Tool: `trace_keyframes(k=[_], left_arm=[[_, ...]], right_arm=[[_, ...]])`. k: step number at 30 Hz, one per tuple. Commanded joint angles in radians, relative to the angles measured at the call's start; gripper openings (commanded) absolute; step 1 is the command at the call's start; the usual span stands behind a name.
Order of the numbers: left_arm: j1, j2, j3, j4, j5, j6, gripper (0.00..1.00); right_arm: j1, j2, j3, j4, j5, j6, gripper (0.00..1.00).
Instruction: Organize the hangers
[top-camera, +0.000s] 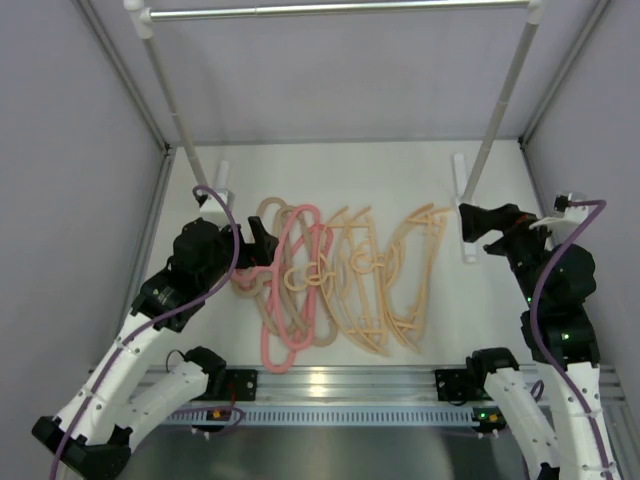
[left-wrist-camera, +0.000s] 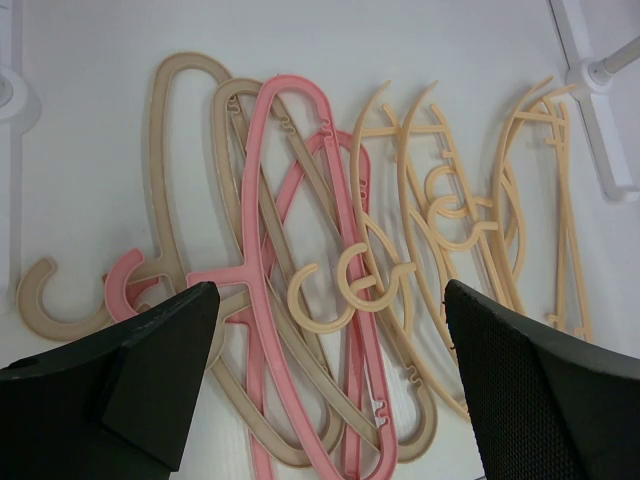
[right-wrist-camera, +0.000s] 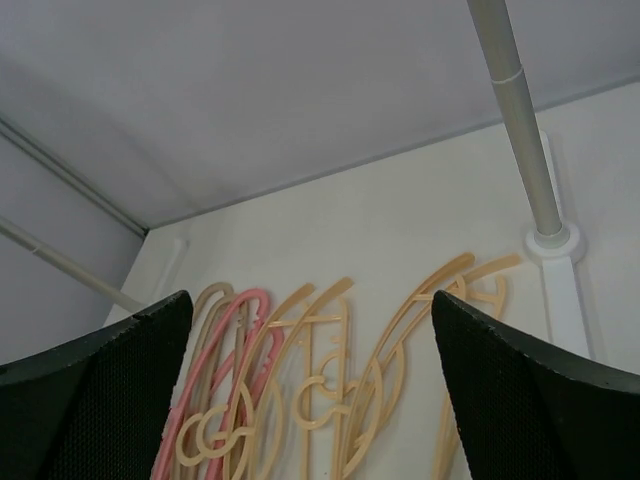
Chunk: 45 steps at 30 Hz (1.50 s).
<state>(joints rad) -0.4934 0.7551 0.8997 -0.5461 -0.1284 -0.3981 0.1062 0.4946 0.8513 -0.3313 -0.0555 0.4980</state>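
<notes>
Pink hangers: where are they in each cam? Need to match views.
Top external: pink hangers left of centre in the pile.
Left wrist: pink hangers centre-left, crossing beige hangers.
Right wrist: pink hangers bottom left, partly cut off.
Shared landmark: right post's white base.
</notes>
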Motion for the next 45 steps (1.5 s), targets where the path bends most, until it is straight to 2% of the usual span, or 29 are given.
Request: trace_keyframes(k=[1, 13, 19, 22, 25, 26, 28, 29, 32, 38, 41, 45], left_arm=[[0.004, -0.013, 0.011, 0.015, 0.004, 0.002, 0.98], [0.003, -0.019, 0.007, 0.015, 0.012, -0.004, 0.98], [0.003, -0.028, -0.004, 0.003, 0.013, -0.022, 0.98], [0.003, -0.028, -0.007, -0.005, 0.019, -0.027, 0.98], [0.003, -0.039, -0.008, -0.028, 0.016, -0.025, 0.98], [0.003, -0.045, -0.013, -0.037, 0.013, -0.022, 0.98], [0.003, -0.059, -0.025, -0.043, -0.005, -0.019, 0.98], [0.003, -0.063, -0.028, -0.049, -0.011, -0.019, 0.98], [0.004, -0.080, -0.047, -0.063, -0.016, -0.021, 0.98], [0.003, -0.091, -0.054, -0.061, -0.027, -0.024, 0.98], [0.003, -0.094, -0.058, -0.063, -0.027, -0.024, 0.98], [0.003, -0.097, -0.058, -0.063, -0.030, -0.021, 0.98]], right_arm=[[-0.013, 0.004, 0.020, -0.015, 0.017, -0.010, 0.99], [-0.013, 0.050, 0.080, -0.106, 0.051, -0.062, 0.99], [-0.005, 0.136, 0.098, -0.195, -0.027, -0.075, 1.00], [0.082, 0.145, 0.055, -0.209, 0.015, -0.067, 0.99], [0.292, 0.189, 0.037, -0.238, 0.216, -0.039, 0.99], [0.428, 0.211, 0.041, -0.264, 0.344, -0.029, 0.99], [0.560, 0.278, 0.048, -0.300, 0.530, 0.019, 0.98], [0.678, 0.300, 0.048, -0.310, 0.575, 0.037, 0.96], [0.847, 0.375, 0.031, -0.296, 0.664, 0.108, 0.89], [1.010, 0.603, 0.040, -0.213, 0.694, 0.183, 0.73], [1.027, 0.682, 0.029, -0.140, 0.666, 0.188, 0.62], [1.029, 0.764, 0.002, -0.029, 0.586, 0.178, 0.56]])
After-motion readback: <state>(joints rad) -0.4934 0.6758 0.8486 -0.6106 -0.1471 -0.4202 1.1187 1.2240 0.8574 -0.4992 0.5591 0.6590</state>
